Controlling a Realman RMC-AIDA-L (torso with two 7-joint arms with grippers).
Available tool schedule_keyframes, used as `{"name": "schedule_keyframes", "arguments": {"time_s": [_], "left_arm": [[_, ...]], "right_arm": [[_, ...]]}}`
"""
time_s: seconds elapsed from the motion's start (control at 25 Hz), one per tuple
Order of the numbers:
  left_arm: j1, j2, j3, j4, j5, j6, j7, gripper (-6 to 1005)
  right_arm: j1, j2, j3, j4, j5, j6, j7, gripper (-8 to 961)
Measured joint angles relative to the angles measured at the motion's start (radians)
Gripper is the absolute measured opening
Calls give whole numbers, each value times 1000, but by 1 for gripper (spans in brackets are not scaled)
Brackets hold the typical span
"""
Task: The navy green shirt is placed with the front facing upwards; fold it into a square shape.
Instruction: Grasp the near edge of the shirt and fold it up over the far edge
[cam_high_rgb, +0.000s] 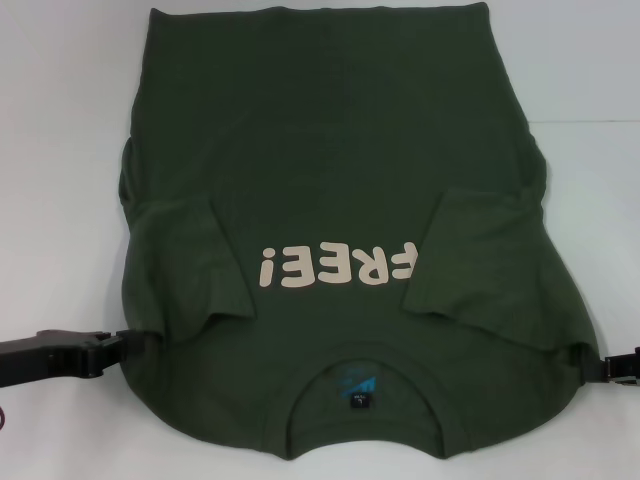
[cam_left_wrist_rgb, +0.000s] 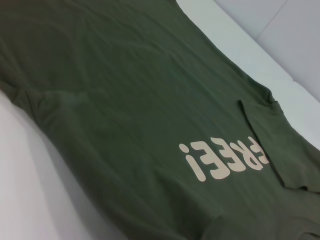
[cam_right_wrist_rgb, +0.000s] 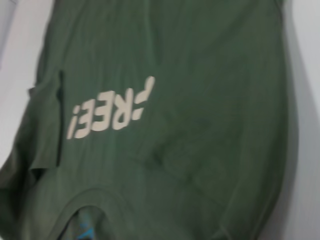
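The navy green shirt lies front up on the white table, its collar and blue neck label nearest me. The cream "FREE!" lettering reads upside down. Both short sleeves are folded inward over the chest. My left gripper sits at the shirt's left shoulder edge, and the cloth creases toward its tip as if pinched. At the right shoulder edge my right gripper meets the cloth the same way. The left wrist view shows the lettering and a folded sleeve; the right wrist view shows the lettering and the collar.
The white table surrounds the shirt on both sides. The shirt's hem lies at the far edge of the head view. A pale seam in the table surface runs beyond the shirt.
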Motion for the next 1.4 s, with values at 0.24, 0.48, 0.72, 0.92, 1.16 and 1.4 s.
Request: {"name": "schedule_keyframes", "arguments": {"time_s": [0.24,0.48,0.72,0.92,1.16,1.4], "left_arm": [[3,12,-82,5,4,96,-25,34],[31,22,-165,3,8,164,-45,33],[59,23,-204,0,9,219,-48,33],[84,24,-230,-2,11,281,-49,33],[117,18,-252,-2,11,347,-50,33],[143,17,-269,-1,11,397,-50,33]], "right_arm": [[-34,16,102,0,0,-45,-109,45],[-70,29,170,0,0,-88,-206,46],[-109,36,224,2,2,-148,-292,46],[-146,39,262,1,6,-202,-351,43],[-195,39,280,-5,7,-254,-405,49],[-241,38,299,-9,7,-316,-441,60]]}}
